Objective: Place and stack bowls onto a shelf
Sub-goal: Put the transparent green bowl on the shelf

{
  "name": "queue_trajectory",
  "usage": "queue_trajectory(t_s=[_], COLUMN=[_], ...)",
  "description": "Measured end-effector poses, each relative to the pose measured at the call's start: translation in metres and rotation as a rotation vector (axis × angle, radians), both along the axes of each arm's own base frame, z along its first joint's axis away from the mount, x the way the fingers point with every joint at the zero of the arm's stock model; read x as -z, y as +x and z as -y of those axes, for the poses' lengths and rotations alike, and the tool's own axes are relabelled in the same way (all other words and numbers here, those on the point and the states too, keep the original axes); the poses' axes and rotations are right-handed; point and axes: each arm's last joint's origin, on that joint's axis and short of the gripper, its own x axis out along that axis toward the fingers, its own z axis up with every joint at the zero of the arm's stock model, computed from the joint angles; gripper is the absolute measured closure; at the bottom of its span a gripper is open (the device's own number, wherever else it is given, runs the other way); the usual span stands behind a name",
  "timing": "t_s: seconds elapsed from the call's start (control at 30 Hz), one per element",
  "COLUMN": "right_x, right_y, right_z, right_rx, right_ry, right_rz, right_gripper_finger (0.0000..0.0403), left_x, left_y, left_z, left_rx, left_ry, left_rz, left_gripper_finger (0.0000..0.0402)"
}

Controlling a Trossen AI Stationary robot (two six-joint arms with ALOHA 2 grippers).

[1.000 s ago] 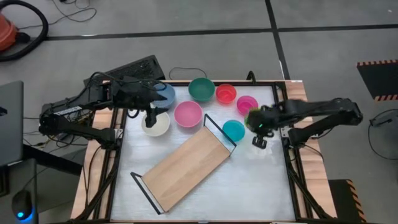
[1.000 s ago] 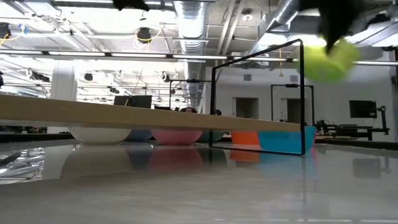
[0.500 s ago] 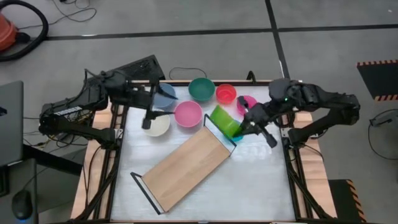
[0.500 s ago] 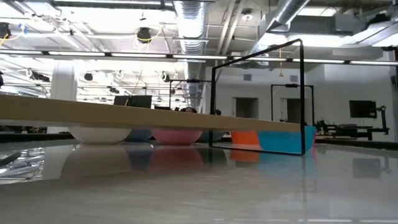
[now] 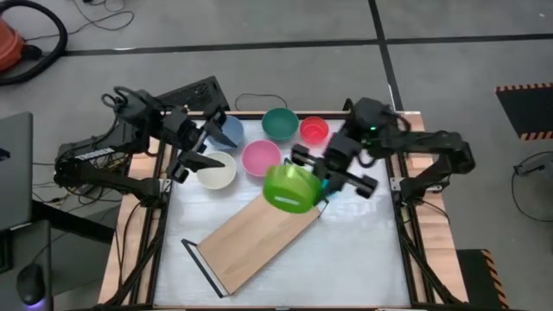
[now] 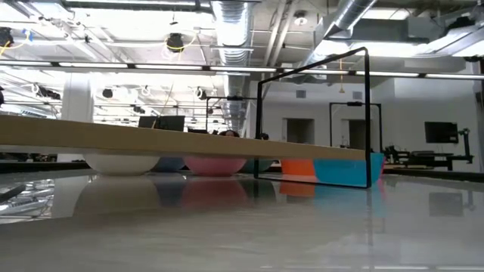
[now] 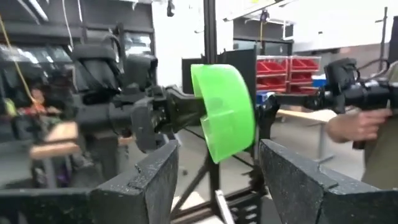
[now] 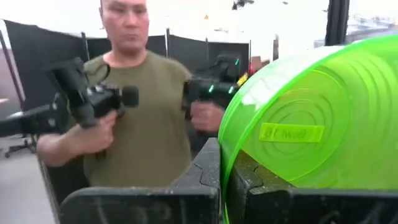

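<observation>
Clamped in the right gripper (image 5: 321,177), the lime green bowl (image 5: 289,187) has swung over the shelf's (image 5: 251,238) far end, ready for placing; left gripper (image 5: 192,155), jaws apart, waits near the cream bowl (image 5: 218,168).

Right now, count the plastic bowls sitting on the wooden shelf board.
0. The light-wood shelf board is bare. The lime green plastic bowl is held above its end by the right gripper's fingers; the other visible bowls sit on the white table.

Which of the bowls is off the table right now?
The lime green bowl: the right gripper holds it by the rim, tipped on edge over the shelf. The other bowls sit on the table.
</observation>
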Motion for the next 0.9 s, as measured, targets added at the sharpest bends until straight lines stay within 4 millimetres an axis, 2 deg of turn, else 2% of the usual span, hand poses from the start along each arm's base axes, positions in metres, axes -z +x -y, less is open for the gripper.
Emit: queue_trajectory(t_s=[0.2,0.33,0.57,0.77,0.9], right_x=[0.015,0.019,0.016,0.014,0.015], right_y=[0.032,0.042,0.044,0.044,0.045], right_z=[0.002,0.001,-0.005,-0.004,-0.005], right_rx=[-0.106,-0.136,-0.167,-0.164,-0.166], right_ry=[0.069,0.088,0.078,0.075,0.079], right_rz=[-0.014,-0.037,-0.031,-0.016,-0.028], right_gripper_finger=[0.0381,0.0381,0.0381,0.0381,0.0381], left_x=[0.016,0.024,0.023,0.019,0.026], left_y=[0.028,0.043,0.053,0.061,0.070], left_z=[0.004,0.008,0.016,0.023,0.023], left_rx=[0.147,0.186,0.328,0.378,0.396], left_ry=[-0.073,-0.078,-0.053,-0.032,-0.045], left_rz=[-0.121,-0.150,-0.086,0.009,-0.018], left_gripper_finger=[0.0191,0.0191,0.0191,0.0191,0.0199])
